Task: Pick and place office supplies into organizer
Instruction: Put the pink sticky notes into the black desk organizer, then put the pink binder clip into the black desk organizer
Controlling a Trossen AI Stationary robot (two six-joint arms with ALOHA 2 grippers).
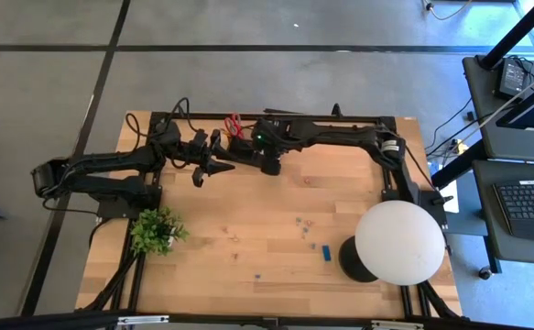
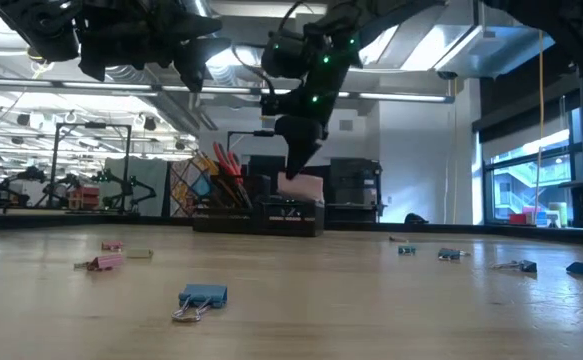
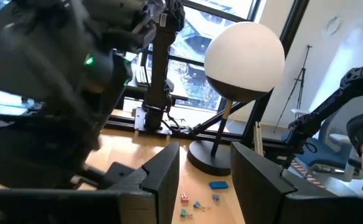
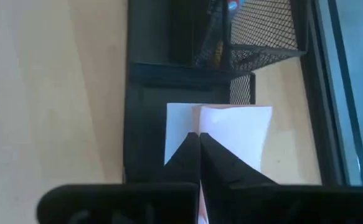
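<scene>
Table: wooden table, far edge holds the organizer.
Organizer: one, black; red scissors and dark pens stand in its mesh cup.
Right gripper: jaws shut on nothing, just above a pink pad in the organizer's low tray.
Left gripper: jaws part open, holding nothing, raised beside the organizer.
Clips: several small clips scattered on the near table, count unclear.
Blue block: one, near the lamp.
Plant: one, near left.
</scene>
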